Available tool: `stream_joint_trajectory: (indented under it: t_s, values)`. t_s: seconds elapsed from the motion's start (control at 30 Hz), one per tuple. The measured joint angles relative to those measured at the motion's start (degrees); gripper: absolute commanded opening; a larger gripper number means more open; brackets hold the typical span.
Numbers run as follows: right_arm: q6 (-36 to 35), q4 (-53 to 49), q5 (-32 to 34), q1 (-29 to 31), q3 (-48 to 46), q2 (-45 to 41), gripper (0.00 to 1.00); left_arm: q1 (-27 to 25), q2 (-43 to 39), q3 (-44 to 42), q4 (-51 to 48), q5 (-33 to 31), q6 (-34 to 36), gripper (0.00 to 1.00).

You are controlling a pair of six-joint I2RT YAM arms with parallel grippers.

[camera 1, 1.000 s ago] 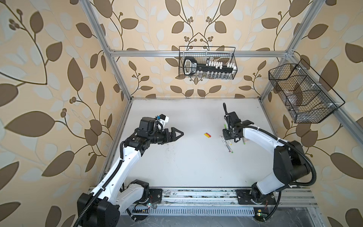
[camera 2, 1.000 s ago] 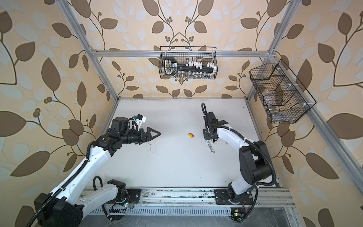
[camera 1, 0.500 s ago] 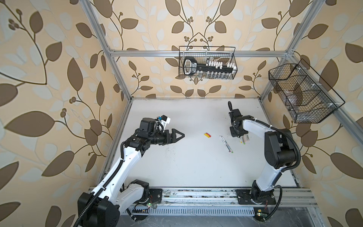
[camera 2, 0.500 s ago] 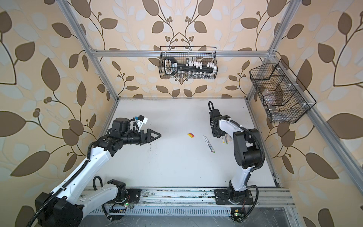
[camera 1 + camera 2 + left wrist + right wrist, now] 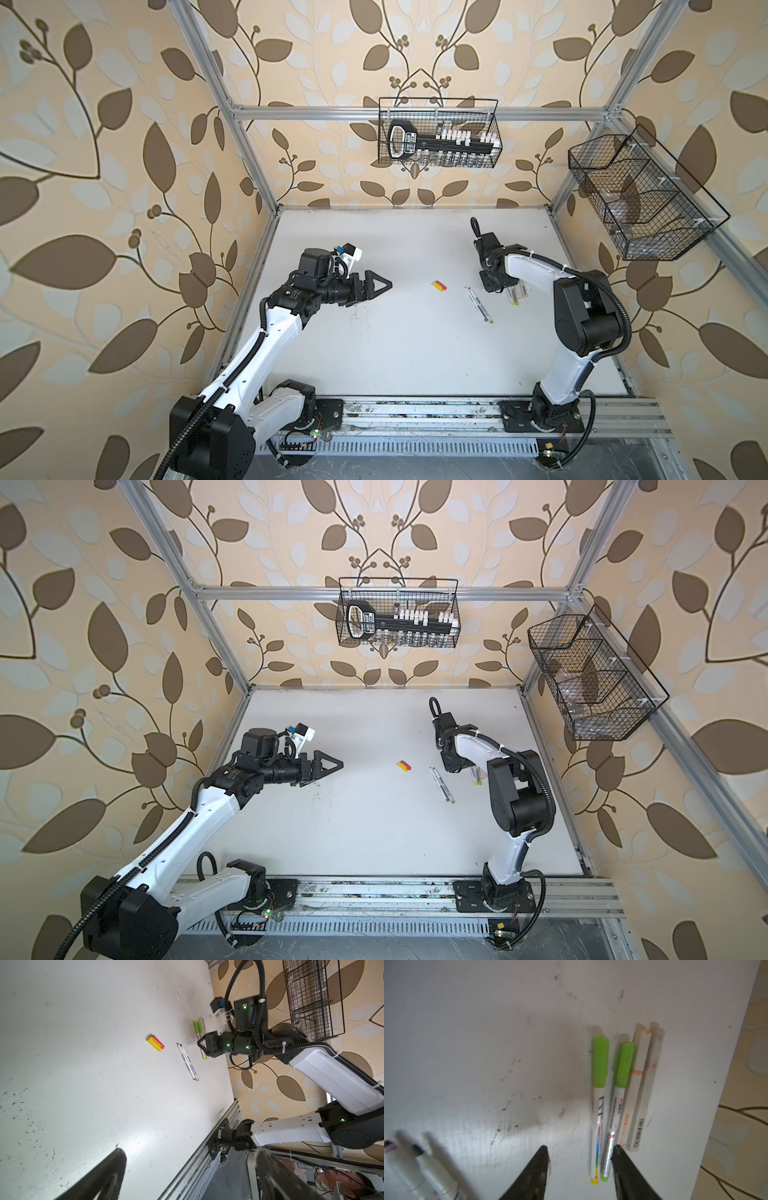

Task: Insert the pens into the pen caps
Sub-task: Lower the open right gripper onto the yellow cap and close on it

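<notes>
Left fingers (image 5: 110,1169) spread wide, empty, over tabletop (image 5: 395,353). Right fingers (image 5: 537,1169) parted, empty, over four capped pens (image 5: 600,1105) near right edge. Two uncapped pens (image 5: 478,305) mid-tabletop; yellow and red caps (image 5: 439,286) nearby, side by side.

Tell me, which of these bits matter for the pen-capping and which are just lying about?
For the job: two uncapped pens, yellow cap, red cap.
Lying about: four capped pens, back-wall wire basket, side-wall wire basket.
</notes>
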Motion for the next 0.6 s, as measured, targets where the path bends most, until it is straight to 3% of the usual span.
stream_joint_trajectory:
  t_s: [0.27,0.6]
  values:
    - [-0.26,6.38,-16.46,5.33,-4.46,-7.39,0.56,0.0,0.11,0.0,-1.18,-0.26,0.33,0.99]
    - [0.83,14.67,-30.34,13.46,-5.49,-3.41,0.56,0.0,0.48,0.0,-4.98,-2.03,2.03,0.99]
